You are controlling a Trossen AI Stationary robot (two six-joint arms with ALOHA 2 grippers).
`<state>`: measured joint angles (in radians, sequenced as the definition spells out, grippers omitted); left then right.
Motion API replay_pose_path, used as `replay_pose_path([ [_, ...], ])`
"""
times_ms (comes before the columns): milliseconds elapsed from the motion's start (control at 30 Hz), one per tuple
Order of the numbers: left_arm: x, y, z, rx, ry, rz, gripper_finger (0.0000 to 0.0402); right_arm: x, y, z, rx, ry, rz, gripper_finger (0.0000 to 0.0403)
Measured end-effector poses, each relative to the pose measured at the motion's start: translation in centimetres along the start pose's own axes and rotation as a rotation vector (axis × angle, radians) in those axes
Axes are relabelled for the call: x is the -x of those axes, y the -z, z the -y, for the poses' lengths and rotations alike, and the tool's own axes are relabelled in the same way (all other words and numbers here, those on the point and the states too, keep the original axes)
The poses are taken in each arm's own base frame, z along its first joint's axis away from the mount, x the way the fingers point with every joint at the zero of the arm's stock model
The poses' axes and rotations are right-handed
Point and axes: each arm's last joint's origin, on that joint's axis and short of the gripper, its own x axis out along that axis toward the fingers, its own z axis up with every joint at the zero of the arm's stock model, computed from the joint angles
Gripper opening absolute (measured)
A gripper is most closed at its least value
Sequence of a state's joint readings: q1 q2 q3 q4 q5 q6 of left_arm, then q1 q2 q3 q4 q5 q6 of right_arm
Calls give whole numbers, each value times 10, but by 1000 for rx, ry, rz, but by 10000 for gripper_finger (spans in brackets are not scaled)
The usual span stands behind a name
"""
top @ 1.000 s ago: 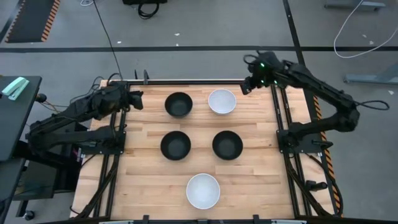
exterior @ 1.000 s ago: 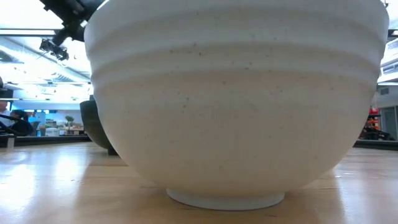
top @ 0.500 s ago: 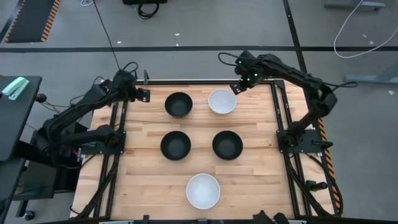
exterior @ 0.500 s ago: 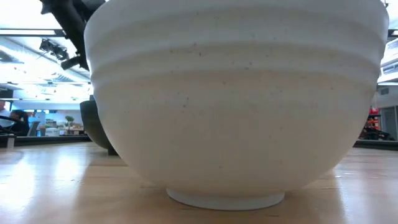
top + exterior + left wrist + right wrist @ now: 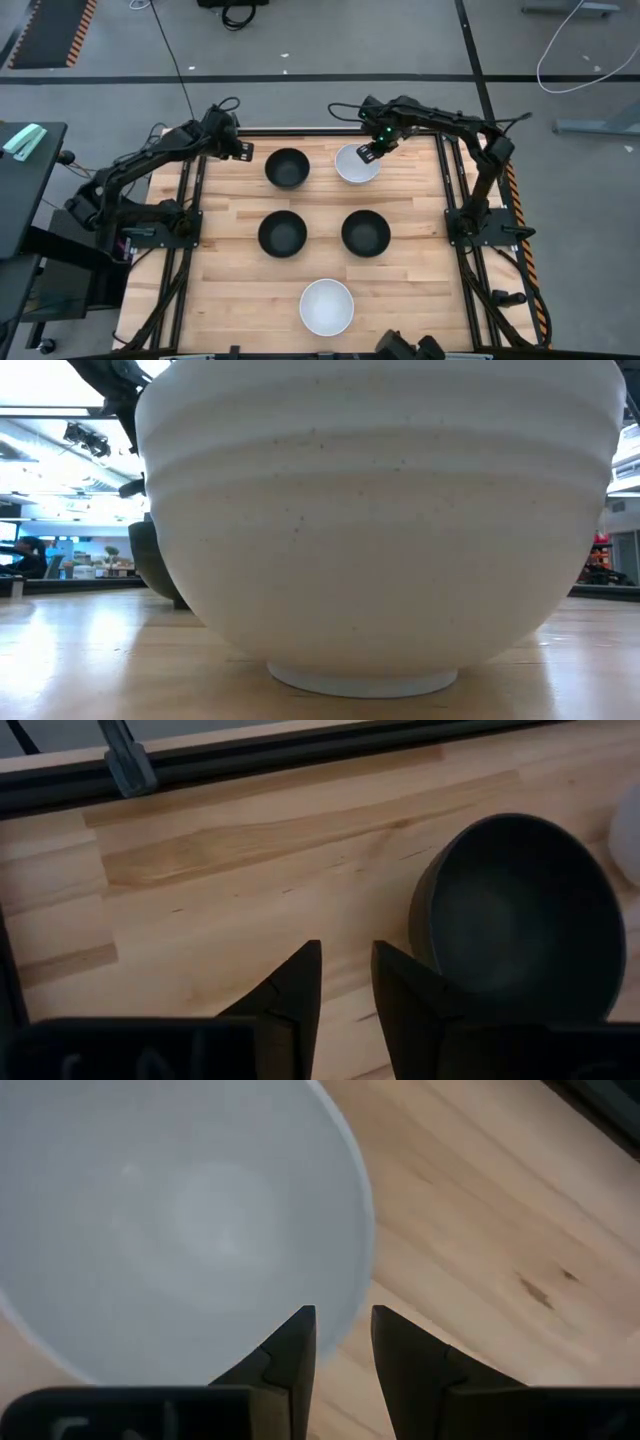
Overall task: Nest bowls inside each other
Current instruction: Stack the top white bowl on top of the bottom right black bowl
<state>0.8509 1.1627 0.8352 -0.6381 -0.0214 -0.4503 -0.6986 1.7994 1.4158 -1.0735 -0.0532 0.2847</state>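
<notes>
On the table: five bowls, all separate, nothing nested yet.
Back row: black bowl on the left, white bowl on the right, near each other, not touching.
Middle row: black bowl two and black bowl three, side by side, apart.
Front: second white bowl, alone near the front edge; it fills the low view.
Right hand: a second ago it was off the table's back right corner; now over the far-right rim of the back white bowl. Fingers slightly apart, holding nothing. In its wrist view the rim lies just ahead of the gap between the fingertips.
Left hand: also moved in from the left edge; now over bare table just left of the back black bowl, not touching it. Fingers narrowly apart, empty; bowl sits to one side of them in its wrist view.
Change: both arms swung inward toward the back row within the last second; bowls unmoved.
Meaning: looks like the approach stage. Right hand is likely lining up a rim pinch on the white bowl; left may go for the black one.
Risk: glossy rim, narrow opening, so alignment matters before closing.
</notes>
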Motion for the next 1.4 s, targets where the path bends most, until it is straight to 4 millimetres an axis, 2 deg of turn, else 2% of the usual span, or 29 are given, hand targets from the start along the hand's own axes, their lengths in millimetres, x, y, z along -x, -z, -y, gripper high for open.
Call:
replay_pose_path([
  [600,-2,0,0,8,-4,-9,101,-36,-14,0,-13,14,-49,106],
  [800,-2,0,0,7,-3,-11,95,-40,-14,-2,2,14,-50,74],
  [967,-2,0,0,7,-3,-11,89,-38,-15,-3,-1,-7,-36,13],
  [1167,-2,1,1,7,11,-19,85,-33,-14,-3,17,-5,-23,8],
  [1267,-2,1,2,7,31,-28,88,-19,-10,-3,29,-2,10,6],
  [1400,-2,1,2,7,32,-28,91,11,2,-1,32,-15,54,5],
])
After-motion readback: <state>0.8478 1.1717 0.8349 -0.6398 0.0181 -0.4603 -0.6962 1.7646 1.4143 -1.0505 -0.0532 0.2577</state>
